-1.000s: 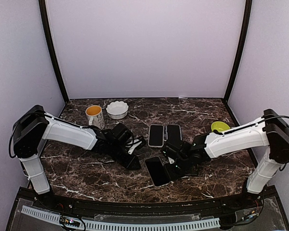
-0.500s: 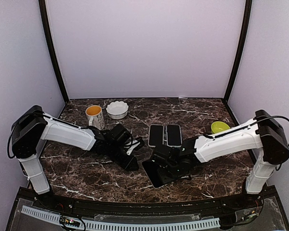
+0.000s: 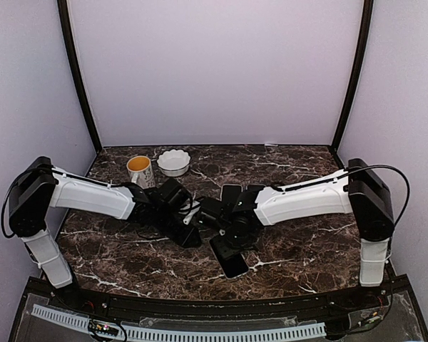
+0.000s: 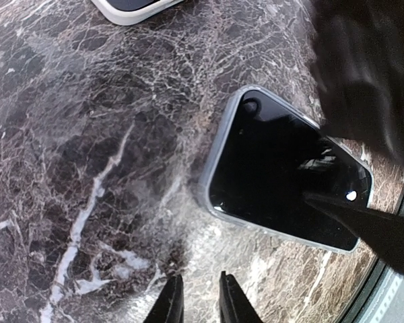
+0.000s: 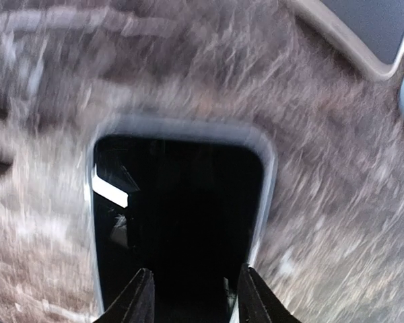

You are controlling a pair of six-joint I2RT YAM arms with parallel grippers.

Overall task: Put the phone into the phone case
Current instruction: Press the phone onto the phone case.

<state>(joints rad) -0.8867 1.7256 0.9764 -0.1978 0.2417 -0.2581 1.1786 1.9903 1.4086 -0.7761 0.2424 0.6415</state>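
The dark marbled bench (image 3: 307, 235) under my arms carried a yellow-lined mug (image 3: 140, 171) and a white scalloped bowl (image 3: 174, 162) at its back left. A black phone (image 3: 232, 263) lay flat near the front edge, with a second slab (image 3: 230, 191) behind it, partly hidden.

The top camera looks down from high at the near edge and sees the whole tabletop (image 3: 307, 246). Each wrist camera faces down, very close. All three views share the same phone (image 4: 283, 175).
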